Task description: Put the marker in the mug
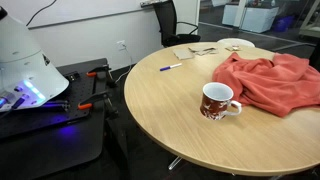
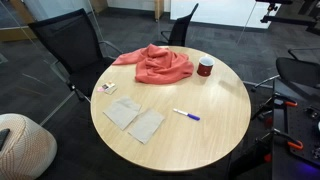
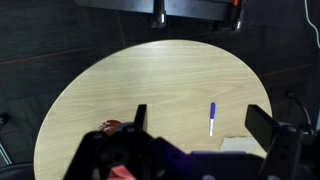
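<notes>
The marker (image 1: pixel 170 67) is a thin blue stick with a whitish end. It lies flat on the round wooden table (image 1: pixel 180 125), and it shows in both exterior views (image 2: pixel 186 114). The dark red patterned mug (image 1: pixel 218 101) with a white handle stands upright beside a red cloth, well apart from the marker (image 2: pixel 204 67). In the wrist view my gripper (image 3: pixel 200 122) is open and empty, high above the table. The marker (image 3: pixel 212 118) shows between its fingers, far below. A bit of the mug (image 3: pixel 108 126) peeks out by one finger. The gripper is out of exterior view 1 but shows at the top-right edge of exterior view 2.
A crumpled red cloth (image 1: pixel 268 80) lies next to the mug. Sheets of paper (image 2: pixel 135 122) and a small card (image 2: pixel 106 88) lie on the table near the marker. Black office chairs (image 2: pixel 68 45) stand around the table. The robot's white base (image 1: pixel 22 60) stands beside it.
</notes>
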